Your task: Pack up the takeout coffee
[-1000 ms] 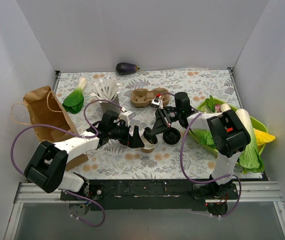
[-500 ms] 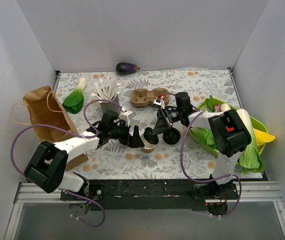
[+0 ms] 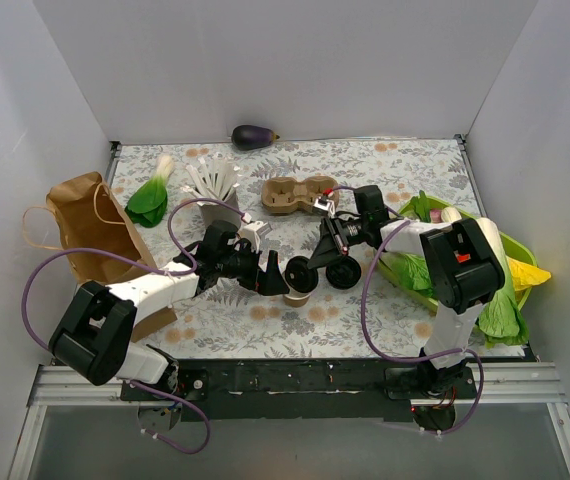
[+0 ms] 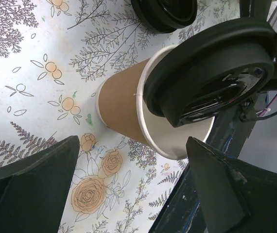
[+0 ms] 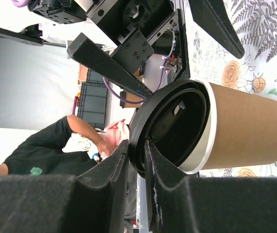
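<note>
We can read no words, brands or numbers anywhere. The small tan paper cup [image 4: 121, 109] has plain sides, and the raised moulding on the black round plastic lid [image 4: 211, 68], upper right of the left wrist view, is too blurred to read.

walls: 3 plain white panels [image 3: 295, 60] | table: floral-print cloth [image 3: 405, 165] | front edge: metal rail [image 3: 295, 377] | light: even, soft

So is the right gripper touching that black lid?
Touching. The right wrist view shows the right gripper pinching the black lid by its rim.
</note>
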### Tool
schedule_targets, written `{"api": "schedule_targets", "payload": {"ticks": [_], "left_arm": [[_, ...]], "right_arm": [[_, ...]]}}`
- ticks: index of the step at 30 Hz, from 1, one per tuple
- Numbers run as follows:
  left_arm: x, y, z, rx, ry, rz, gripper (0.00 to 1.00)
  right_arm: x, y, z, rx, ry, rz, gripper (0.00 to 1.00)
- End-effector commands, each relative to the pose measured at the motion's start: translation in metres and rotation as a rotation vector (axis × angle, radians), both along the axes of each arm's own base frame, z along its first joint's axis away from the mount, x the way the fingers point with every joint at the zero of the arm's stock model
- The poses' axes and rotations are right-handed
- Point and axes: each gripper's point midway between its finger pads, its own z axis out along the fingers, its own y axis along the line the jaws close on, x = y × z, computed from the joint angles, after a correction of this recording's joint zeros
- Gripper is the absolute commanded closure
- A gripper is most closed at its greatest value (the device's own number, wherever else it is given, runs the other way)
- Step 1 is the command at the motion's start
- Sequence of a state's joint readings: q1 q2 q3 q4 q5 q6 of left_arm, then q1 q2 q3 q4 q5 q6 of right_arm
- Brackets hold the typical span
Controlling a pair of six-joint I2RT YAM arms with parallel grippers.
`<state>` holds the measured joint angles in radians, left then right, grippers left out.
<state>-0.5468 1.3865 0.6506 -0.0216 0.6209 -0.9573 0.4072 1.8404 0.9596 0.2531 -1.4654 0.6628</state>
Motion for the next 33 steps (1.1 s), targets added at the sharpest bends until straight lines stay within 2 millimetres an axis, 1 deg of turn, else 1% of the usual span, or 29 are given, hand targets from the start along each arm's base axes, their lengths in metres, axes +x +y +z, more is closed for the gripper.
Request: {"api": "schedule_targets", "payload": {"ticks": [1,7,20,22,28,33], "left_arm": [[0.009,-0.005,0.012,-0.022,-0.046,-0.009,0.07],[0.008,-0.004,0.013,-0.026,-0.048,-0.007,0.07],[-0.003,-0.007,0.018,-0.061,-0.032,-0.055,0.07],[-0.001,-0.009,0.021,-0.075,-0.049,-0.056,0.07],[-0.002,-0.009,0.021,-0.077,-0.052,-0.064,0.06],[-0.004,-0.010,0.025,-0.087,-0.057,-0.083,0.06]], "right_arm": [[0.008,0.000,0.006,0.007,-0.069,-0.031,0.74],[0.010,-0.004,0.001,-0.010,-0.079,-0.055,0.73],[0.016,-0.005,-0.015,-0.109,-0.149,-0.100,0.72],[0.015,-0.005,-0.018,-0.124,-0.153,-0.102,0.72],[0.013,-0.005,-0.020,-0.131,-0.161,-0.099,0.72],[0.012,-0.004,-0.019,-0.131,-0.171,-0.092,0.73]]}}
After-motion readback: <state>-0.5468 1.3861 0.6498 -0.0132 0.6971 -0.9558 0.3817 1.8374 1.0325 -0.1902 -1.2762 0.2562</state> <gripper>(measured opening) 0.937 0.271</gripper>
